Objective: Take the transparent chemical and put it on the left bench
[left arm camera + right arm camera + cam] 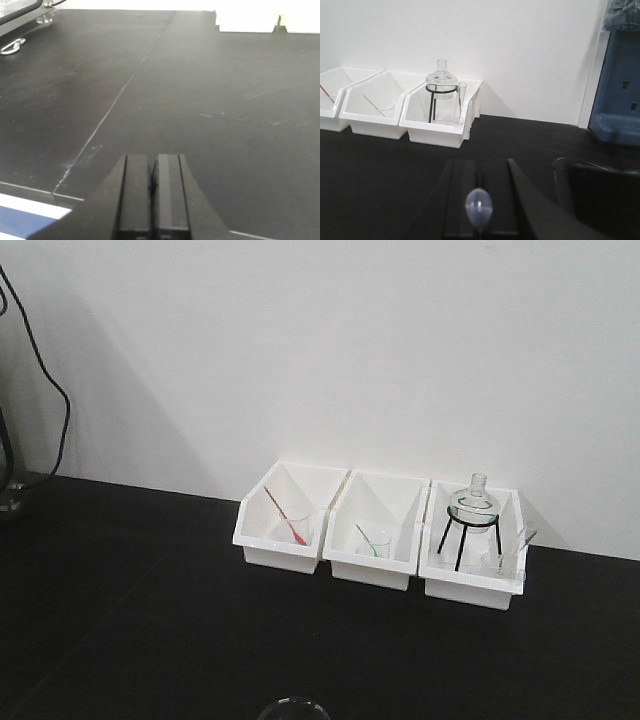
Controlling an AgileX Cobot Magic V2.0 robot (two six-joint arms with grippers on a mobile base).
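A plain white wall [350, 340] backs a long matte black desk [150, 620], and a dark cable [55, 390] hangs down the wall at the far left. Three white bins stand side by side against the wall, touching one another.

The left bin [268, 558] holds a small beaker with a red rod [297, 528]. The middle bin [365, 572] holds a small beaker with a green rod [377, 543]. In the right bin [465, 590] a round flask [473, 502] sits on a black tripod [461, 540]. The transparent chemical [502, 560] stands just beside the tripod in the bin's front right corner, upright, with its pale dropper [524, 538] leaning towards the right.

The left claw [153, 159] hangs low over the near part of the desk, its two fingers pressed together with nothing between them. A thin seam [125, 85] runs across the desk ahead of it.

The right claw [478, 162] faces the bins from the right and is well apart from them. Its fingers lie close together. A pale bulb [479, 206] sits right over the line between them, and I cannot tell whether they grip it. A blue cabinet [617, 90] stands at the far right.

A round glass rim [293, 706] shows at the bottom edge of the front view. What it belongs to is cut off.
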